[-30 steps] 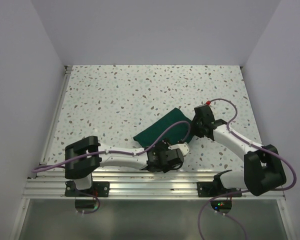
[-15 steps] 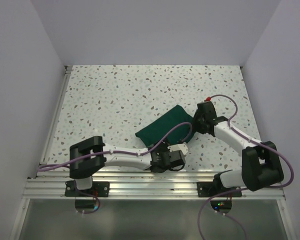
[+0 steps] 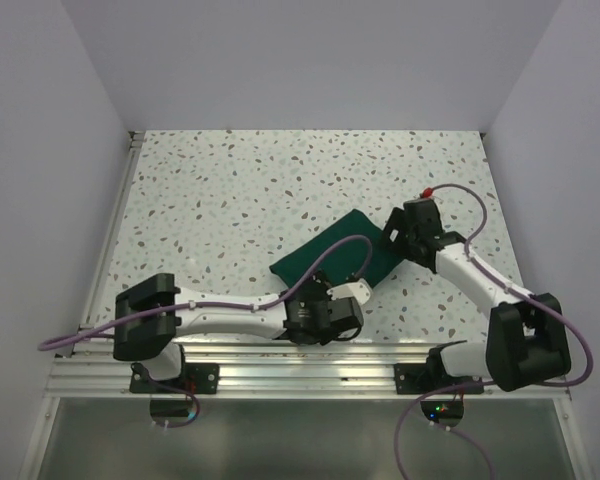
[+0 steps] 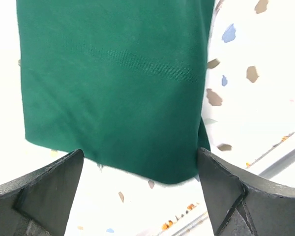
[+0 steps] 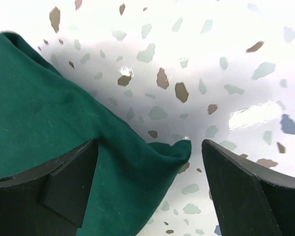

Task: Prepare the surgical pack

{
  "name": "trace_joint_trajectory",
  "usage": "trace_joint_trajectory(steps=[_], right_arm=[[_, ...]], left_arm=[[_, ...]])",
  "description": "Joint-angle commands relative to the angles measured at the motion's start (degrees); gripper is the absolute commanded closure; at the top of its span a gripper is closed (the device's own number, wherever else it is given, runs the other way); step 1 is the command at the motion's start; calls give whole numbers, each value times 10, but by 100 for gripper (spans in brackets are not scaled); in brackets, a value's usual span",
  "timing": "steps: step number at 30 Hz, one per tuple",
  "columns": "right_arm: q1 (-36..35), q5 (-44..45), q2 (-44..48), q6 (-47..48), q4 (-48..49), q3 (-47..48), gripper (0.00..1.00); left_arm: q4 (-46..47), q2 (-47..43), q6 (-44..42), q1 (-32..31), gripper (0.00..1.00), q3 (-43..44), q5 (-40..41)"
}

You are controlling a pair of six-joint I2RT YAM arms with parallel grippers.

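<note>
The surgical pack (image 3: pixel 332 258) is a dark green folded cloth lying slantwise on the speckled table, between the two arms. My left gripper (image 3: pixel 346 291) hovers at the pack's near end, open; in the left wrist view the pack's edge (image 4: pixel 113 83) lies just ahead of the left gripper (image 4: pixel 140 153), with nothing gripped. My right gripper (image 3: pixel 392 238) is at the pack's right corner, also open. In the right wrist view a loose, puckered corner of the pack (image 5: pixel 44 137) lies on the table between the wide-apart fingers of the right gripper (image 5: pixel 150 143).
The speckled white table (image 3: pixel 280 180) is walled in at the left, back and right. An aluminium rail (image 3: pixel 300 375) carrying both arm bases runs along the near edge. Purple cables (image 3: pixel 340 245) loop from each arm, one crossing over the pack.
The right gripper has opened and let go of the pack's corner, which now rests on the table. The left gripper has opened a little wider, and its arm has shifted slightly left.
</note>
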State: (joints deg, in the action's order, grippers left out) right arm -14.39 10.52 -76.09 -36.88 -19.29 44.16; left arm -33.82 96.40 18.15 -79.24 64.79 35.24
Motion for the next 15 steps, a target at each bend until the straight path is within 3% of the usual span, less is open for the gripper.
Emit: trace_joint_trajectory(steps=[1, 6, 10, 13, 15], right_arm=[[12, 45, 37, 23, -13, 36, 10], [19, 50, 52, 34, -39, 54, 9], [18, 10, 85, 39, -25, 61, 9], [19, -63, 96, 44, -8, 65, 18], [19, -96, 99, 41, 1, 62, 31]], left_arm=[[-13, -80, 29, 8, 0, -5, -25], [-25, -170, 64, 81, 0, -23, -80], [-1, -232, 68, 191, 0, -42, -148], [38, -249, 67, 225, 0, -42, -195], [61, -244, 65, 227, 0, -42, -230]])
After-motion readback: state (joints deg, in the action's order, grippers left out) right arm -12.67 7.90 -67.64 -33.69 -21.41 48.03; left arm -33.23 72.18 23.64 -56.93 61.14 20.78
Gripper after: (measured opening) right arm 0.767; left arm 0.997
